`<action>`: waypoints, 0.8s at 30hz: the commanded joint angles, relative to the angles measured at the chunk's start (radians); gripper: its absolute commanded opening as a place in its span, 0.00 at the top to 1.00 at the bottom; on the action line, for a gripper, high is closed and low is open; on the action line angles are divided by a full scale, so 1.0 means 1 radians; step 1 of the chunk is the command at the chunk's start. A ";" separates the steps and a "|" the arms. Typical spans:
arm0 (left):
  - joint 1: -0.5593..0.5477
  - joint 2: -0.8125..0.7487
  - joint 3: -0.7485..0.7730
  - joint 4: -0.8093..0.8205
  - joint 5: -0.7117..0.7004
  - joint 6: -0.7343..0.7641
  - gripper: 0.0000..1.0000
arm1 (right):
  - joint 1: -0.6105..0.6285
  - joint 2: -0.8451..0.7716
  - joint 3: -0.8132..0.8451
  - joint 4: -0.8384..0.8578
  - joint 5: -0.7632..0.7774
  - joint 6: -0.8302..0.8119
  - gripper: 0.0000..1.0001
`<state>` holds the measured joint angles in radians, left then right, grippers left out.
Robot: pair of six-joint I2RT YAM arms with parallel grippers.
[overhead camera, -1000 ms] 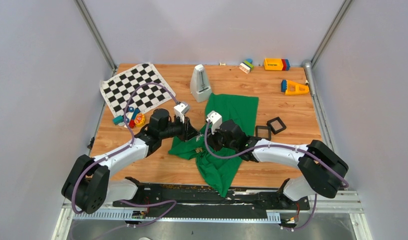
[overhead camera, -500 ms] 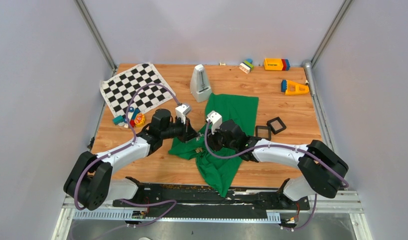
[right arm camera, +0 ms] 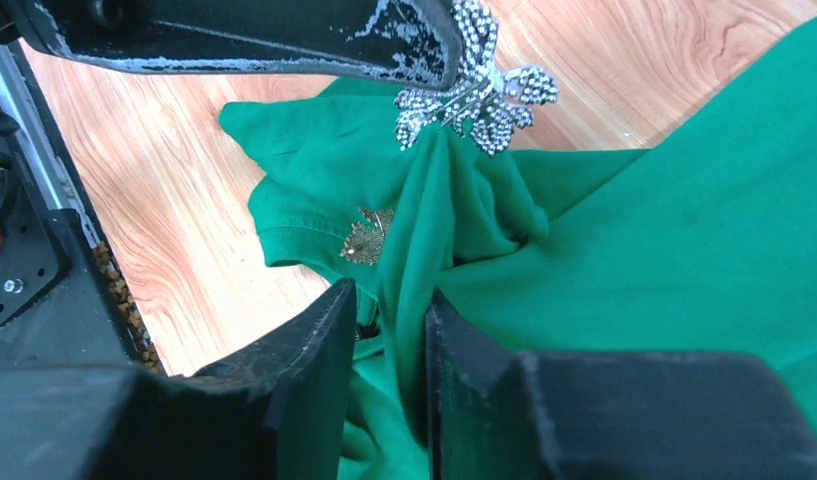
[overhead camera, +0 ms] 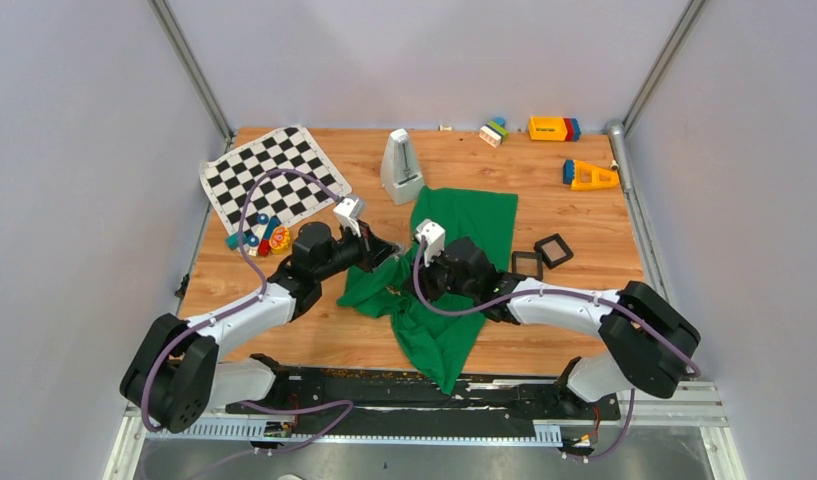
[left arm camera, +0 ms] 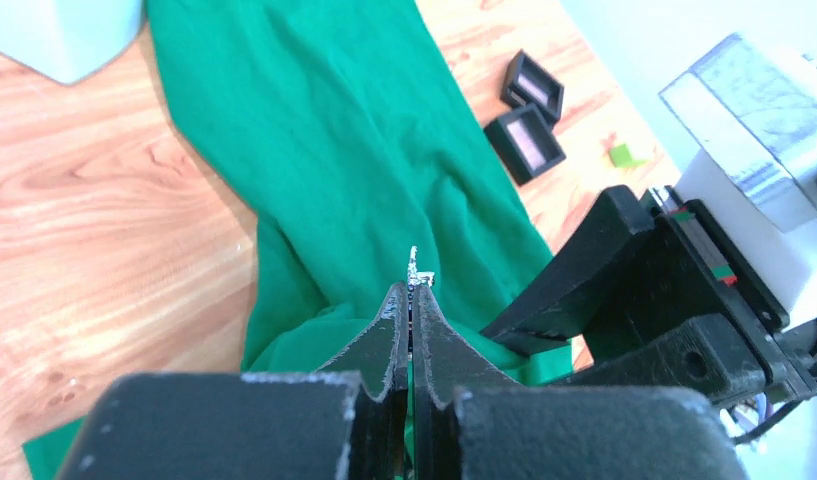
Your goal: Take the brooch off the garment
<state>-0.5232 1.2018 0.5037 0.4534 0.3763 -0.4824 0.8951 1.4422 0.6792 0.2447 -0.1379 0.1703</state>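
The brooch (right arm camera: 479, 100) is a silver rhinestone leaf, not a red-orange piece. It is still stuck in the green garment (overhead camera: 464, 225), which rises to it in a tent. My left gripper (overhead camera: 382, 252) is shut on the brooch; its tip glints at the fingertips in the left wrist view (left arm camera: 414, 268). My right gripper (overhead camera: 421, 282) sits just right of the left one and is opening around a fold of the garment (right arm camera: 684, 200) below the brooch. A small gold leaf pin (right arm camera: 369, 235) lies on the cloth nearby.
A grey metronome (overhead camera: 400, 166) stands behind the garment. A chequered mat (overhead camera: 269, 178) and small colourful toys (overhead camera: 259, 236) lie at the left. Two black square frames (overhead camera: 553, 249) lie to the right. Toy blocks (overhead camera: 552, 128) and an orange wedge (overhead camera: 590, 176) sit at the back right.
My left wrist has risen a little and tilted up, pulling the brooch and the cloth with it. The right arm has barely moved.
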 commanded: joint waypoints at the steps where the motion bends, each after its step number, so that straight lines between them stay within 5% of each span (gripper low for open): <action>1: -0.001 0.005 0.022 0.195 -0.057 -0.055 1.00 | -0.064 -0.051 -0.025 0.094 -0.081 0.095 0.62; 6: 0.016 0.108 -0.047 0.537 -0.075 -0.187 1.00 | -0.228 -0.123 -0.038 0.160 -0.250 0.265 0.25; 10: 0.022 0.197 -0.106 0.843 -0.053 -0.286 1.00 | -0.336 -0.082 -0.037 0.324 -0.393 0.424 0.12; 16: 0.022 0.260 -0.131 0.954 0.032 -0.331 1.00 | -0.387 0.045 -0.063 0.562 -0.503 0.546 0.23; 24: 0.010 0.287 -0.120 0.971 0.097 -0.324 1.00 | -0.389 0.095 -0.099 0.658 -0.552 0.544 0.34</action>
<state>-0.5064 1.4746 0.3683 1.3174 0.4397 -0.7914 0.5072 1.5448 0.5926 0.7635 -0.6361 0.6907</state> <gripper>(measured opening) 0.007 0.664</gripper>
